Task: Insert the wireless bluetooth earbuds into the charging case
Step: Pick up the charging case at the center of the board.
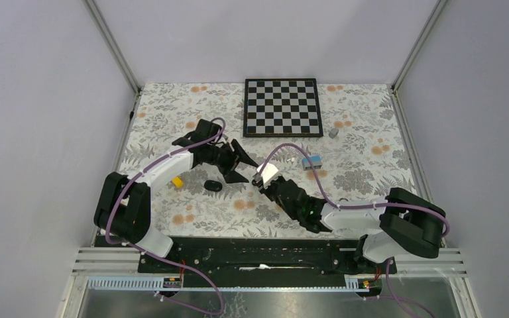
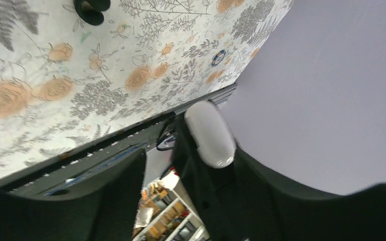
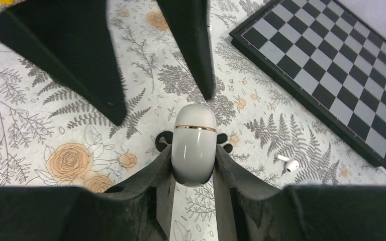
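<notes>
The white charging case (image 3: 193,145), gold band round its closed lid, is held off the table with my right gripper (image 3: 194,168) shut on its lower half; it also shows in the top view (image 1: 266,174). My left gripper (image 1: 236,163) is open, its two fingers (image 3: 80,55) spread just beyond the case, apart from it. The left wrist view shows the case (image 2: 210,133) ahead of the left gripper (image 2: 201,175). One white earbud (image 3: 289,164) lies on the cloth to the right. Small black earbuds (image 3: 222,138) peek out on the cloth behind the case.
A chessboard (image 1: 283,107) lies at the back. On the floral cloth are a yellow block (image 1: 177,181), a black lump (image 1: 213,185), a blue and white item (image 1: 313,161) and a small grey piece (image 1: 333,132). Grey walls close in both sides.
</notes>
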Robot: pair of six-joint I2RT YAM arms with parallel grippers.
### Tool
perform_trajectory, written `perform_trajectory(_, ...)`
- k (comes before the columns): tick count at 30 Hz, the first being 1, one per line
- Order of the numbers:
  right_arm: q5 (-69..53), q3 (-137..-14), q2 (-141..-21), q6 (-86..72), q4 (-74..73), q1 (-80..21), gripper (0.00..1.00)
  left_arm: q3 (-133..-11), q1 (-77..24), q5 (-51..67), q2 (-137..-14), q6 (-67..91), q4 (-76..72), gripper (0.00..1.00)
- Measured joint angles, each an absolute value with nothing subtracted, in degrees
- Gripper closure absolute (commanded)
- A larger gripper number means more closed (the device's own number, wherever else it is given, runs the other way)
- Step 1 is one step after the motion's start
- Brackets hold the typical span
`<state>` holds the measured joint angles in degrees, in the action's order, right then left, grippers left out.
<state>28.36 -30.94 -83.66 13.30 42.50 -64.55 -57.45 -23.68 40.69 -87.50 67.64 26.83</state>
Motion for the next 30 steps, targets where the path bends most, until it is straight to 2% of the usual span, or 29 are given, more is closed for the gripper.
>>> perform_trajectory(1, 27.6, -30.6, -83.0, 12.0, 41.9, -63.7, 1.00, -57.5, -23.4, 40.7, -87.5, 67.3, 26.9, 0.21)
perform_trajectory(5, 23.7, -28.7, -78.6, 6.3, 39.2, -58.5, 1.00, -57.7, -21.1, 40.7, -87.5, 65.6, 26.9, 0.10)
perform_trajectory(15, 5.5, -28.3, -70.8, -6.7, 31.3, -46.7, 1.00, -61.3, -18.1, 42.1, -87.5, 58.2, 25.3, 0.02)
perform_trajectory(23, -19.7, -29.1, -68.9, -17.3, 26.4, -33.6, 1.00, -61.4, -17.5, 42.9, -86.2, 44.4, 22.3, 0.01)
perform_trajectory(30, -36.7, -30.4, -71.5, -27.6, 31.7, -26.4, 1.00, -64.7, -17.5, 40.0, -86.1, 34.5, 27.3, 0.01)
